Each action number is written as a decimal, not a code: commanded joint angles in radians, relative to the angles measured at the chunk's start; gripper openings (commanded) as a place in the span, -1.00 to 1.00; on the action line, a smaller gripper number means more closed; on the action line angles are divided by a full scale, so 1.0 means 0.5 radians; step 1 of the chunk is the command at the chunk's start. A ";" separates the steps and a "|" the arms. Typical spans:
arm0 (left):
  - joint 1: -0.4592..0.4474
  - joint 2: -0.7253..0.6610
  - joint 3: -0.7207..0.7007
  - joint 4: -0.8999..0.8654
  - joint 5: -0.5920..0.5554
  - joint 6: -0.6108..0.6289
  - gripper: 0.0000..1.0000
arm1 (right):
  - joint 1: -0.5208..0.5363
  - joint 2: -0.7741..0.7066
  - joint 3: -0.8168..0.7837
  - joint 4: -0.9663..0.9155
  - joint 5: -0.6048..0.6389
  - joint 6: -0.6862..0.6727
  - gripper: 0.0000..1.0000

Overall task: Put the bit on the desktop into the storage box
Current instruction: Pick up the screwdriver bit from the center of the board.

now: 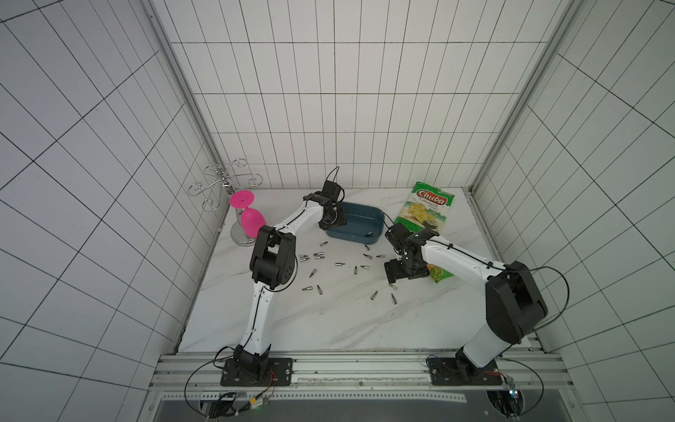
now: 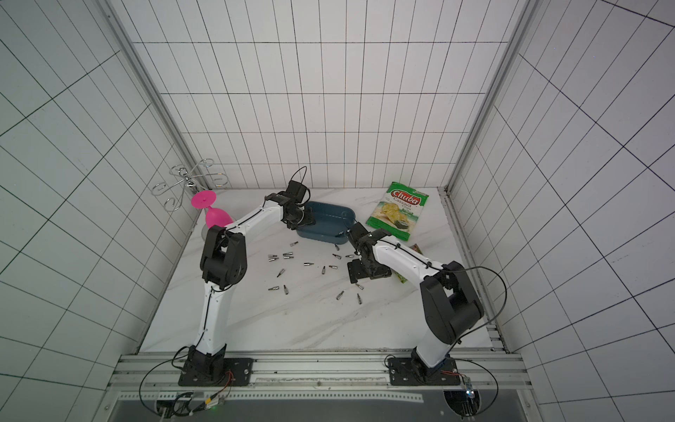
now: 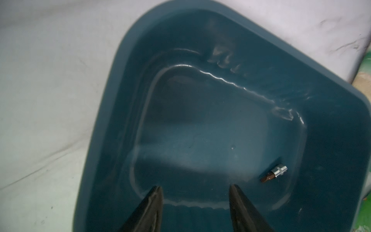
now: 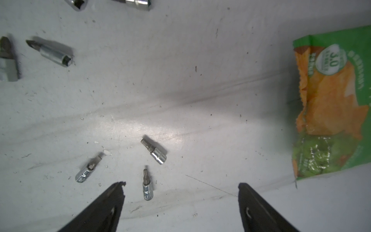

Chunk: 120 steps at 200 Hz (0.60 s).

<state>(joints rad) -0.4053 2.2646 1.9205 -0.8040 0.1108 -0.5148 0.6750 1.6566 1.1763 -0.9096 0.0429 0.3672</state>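
Observation:
The teal storage box (image 1: 352,238) (image 2: 321,238) sits at the back middle of the white marble desktop (image 1: 328,321). My left gripper (image 3: 195,186) (image 1: 332,219) hangs open over the box's left end, with nothing between its fingers. One silver bit (image 3: 275,173) lies on the box floor (image 3: 200,130). Several more bits (image 1: 339,263) lie scattered on the desktop in front of the box. My right gripper (image 4: 180,184) (image 1: 392,272) stands wide open, low over the desktop. One bit (image 4: 147,187) lies between its jaws close to one finger, and two others (image 4: 154,150) lie just beyond.
A green Chuba chip bag (image 1: 429,210) lies behind the right arm. A second green snack bag (image 4: 331,110) (image 1: 440,274) lies partly under that arm. A pink goblet (image 1: 250,219) hangs upside down on a wire rack (image 1: 222,182) at the back left. Tiled walls enclose three sides.

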 commanded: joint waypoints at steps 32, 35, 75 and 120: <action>0.025 -0.245 -0.236 0.016 -0.059 0.045 0.13 | 0.022 0.073 0.048 -0.027 -0.031 -0.019 0.83; 0.025 -0.253 -0.251 0.016 -0.057 0.043 0.14 | 0.021 0.078 0.047 -0.025 -0.033 -0.020 0.83; 0.006 -0.389 -0.389 0.046 -0.057 0.066 0.14 | 0.021 0.108 0.009 0.017 -0.046 -0.029 0.81; -0.079 -0.723 -0.565 0.071 -0.186 0.138 0.22 | 0.024 0.121 -0.052 0.082 -0.088 -0.056 0.56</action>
<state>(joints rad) -0.4267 2.0167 1.6733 -0.7967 0.0631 -0.4770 0.6758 1.7027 1.1683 -0.8806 0.0158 0.3519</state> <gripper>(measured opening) 0.605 0.807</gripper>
